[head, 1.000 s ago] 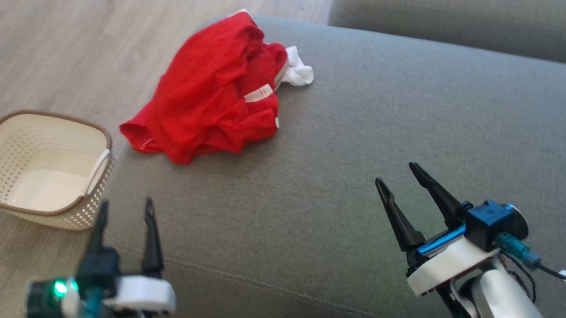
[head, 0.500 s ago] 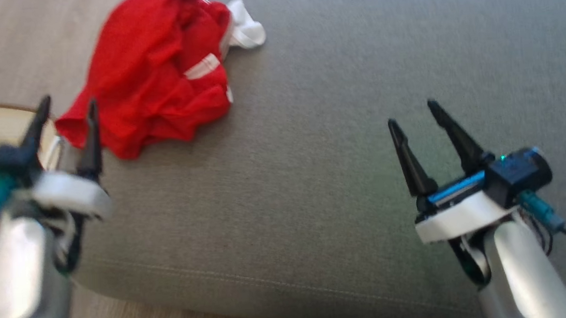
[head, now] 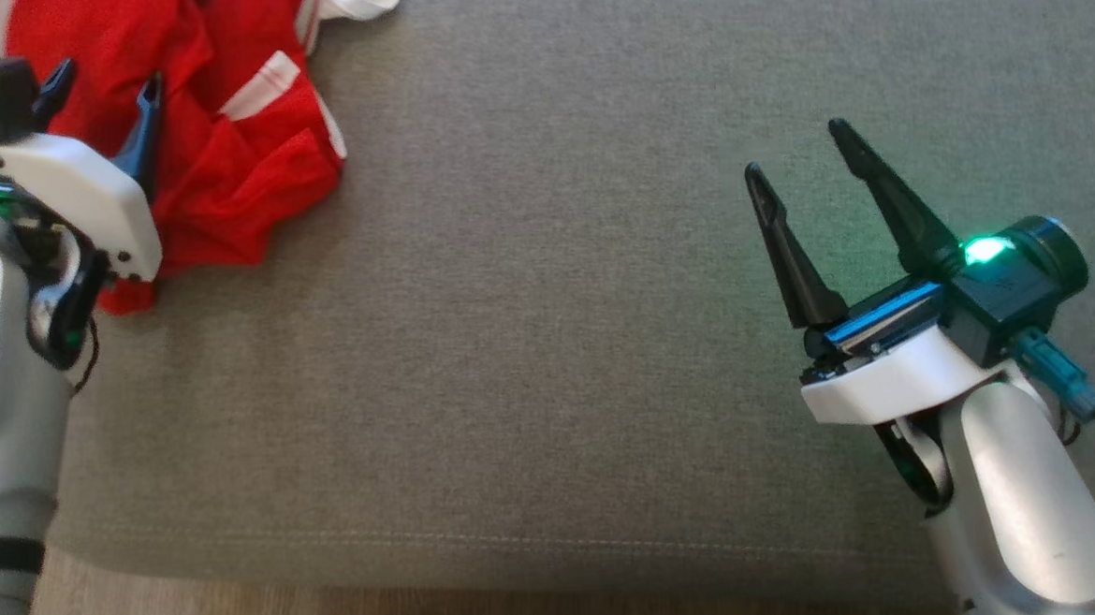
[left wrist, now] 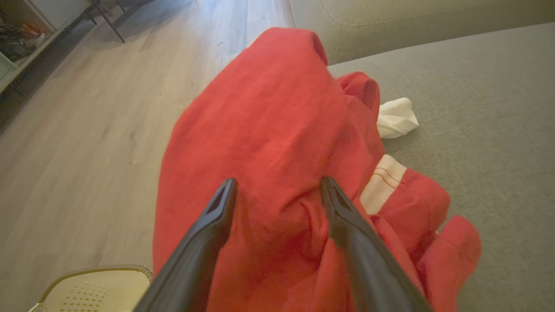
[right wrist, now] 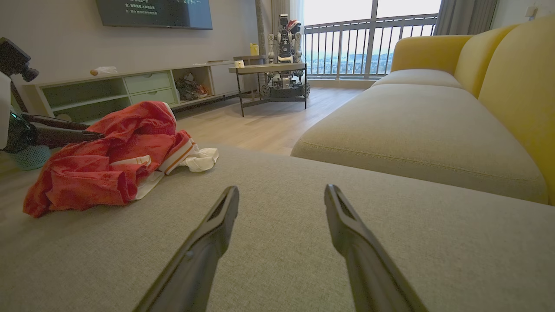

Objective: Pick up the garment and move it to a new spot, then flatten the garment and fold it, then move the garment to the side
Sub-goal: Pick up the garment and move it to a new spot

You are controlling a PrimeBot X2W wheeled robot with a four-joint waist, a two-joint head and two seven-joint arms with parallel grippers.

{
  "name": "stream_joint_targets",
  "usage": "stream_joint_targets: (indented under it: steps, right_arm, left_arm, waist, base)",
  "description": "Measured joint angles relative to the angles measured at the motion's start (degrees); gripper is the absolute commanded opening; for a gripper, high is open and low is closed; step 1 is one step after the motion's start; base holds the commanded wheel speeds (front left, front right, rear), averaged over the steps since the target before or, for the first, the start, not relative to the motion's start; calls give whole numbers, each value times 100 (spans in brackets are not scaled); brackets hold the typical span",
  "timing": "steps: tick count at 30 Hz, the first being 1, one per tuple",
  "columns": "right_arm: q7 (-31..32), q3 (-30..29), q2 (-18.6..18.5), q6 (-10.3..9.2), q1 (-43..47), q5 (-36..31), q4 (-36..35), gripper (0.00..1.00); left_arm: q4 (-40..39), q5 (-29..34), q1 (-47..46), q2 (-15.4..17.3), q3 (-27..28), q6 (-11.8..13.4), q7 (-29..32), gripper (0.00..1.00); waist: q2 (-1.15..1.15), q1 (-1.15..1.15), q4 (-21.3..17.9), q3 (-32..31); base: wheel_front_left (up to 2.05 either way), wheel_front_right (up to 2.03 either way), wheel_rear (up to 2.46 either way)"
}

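Observation:
The garment (head: pixel 219 128), red with white trim, lies crumpled at the upper left of the grey sofa cushion (head: pixel 547 298). My left gripper (head: pixel 107 82) is open right over its near side, fingers spread above the red cloth. Nothing is held. In the left wrist view the garment (left wrist: pixel 269 130) bulges up between and beyond the open left gripper (left wrist: pixel 277 182). My right gripper (head: pixel 796 149) stands open over bare cushion, far to the right. The right wrist view shows the garment (right wrist: pixel 108 160) at the left and the right gripper (right wrist: pixel 282 190) open and empty.
A cream perforated basket (left wrist: pixel 99 286) sits on the wooden floor (left wrist: pixel 86 130) just left of the cushion. A second cushion (right wrist: pixel 412 125) and a yellow sofa back (right wrist: pixel 511 86) rise to the right. The cushion's front edge (head: pixel 428 539) borders floor.
The head camera has tipped down and right. My left gripper has travelled from beside the basket up to the garment, staying open. The right gripper keeps its open pose over the cushion.

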Motion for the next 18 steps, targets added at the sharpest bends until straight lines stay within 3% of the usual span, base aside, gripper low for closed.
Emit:
stream_joint_targets:
  steps: [6, 7, 9, 18]
  right_arm:
    - [0, -4, -9, 0, -41, 0, -62, 100]
    - [0, -3, -9, 0, -41, 0, -60, 100]
    - [0, 0, -9, 0, -43, 0, -58, 100]
    - [-2, -10, -10, 0, -45, 18, 91, 100]
  left_arm:
    - [636, -634, -419, 194, -477, -3, 278, 100]
    - [731, -720, -462, 207, -528, -3, 320, 96]
    - [869, -808, -528, 261, -726, -3, 324, 0]
    - [1408, -1074, -735, 336, -861, 2, -334, 0]
  waist:
    - [0, -1, -164, 197]
    - [0, -1, -184, 212]
    - [0, -1, -220, 227]
    - [0, -2, -213, 18]
  base:
    - [0, 0, 0]
    - [0, 0, 0]
    - [0, 0, 0]
    - [0, 0, 0]
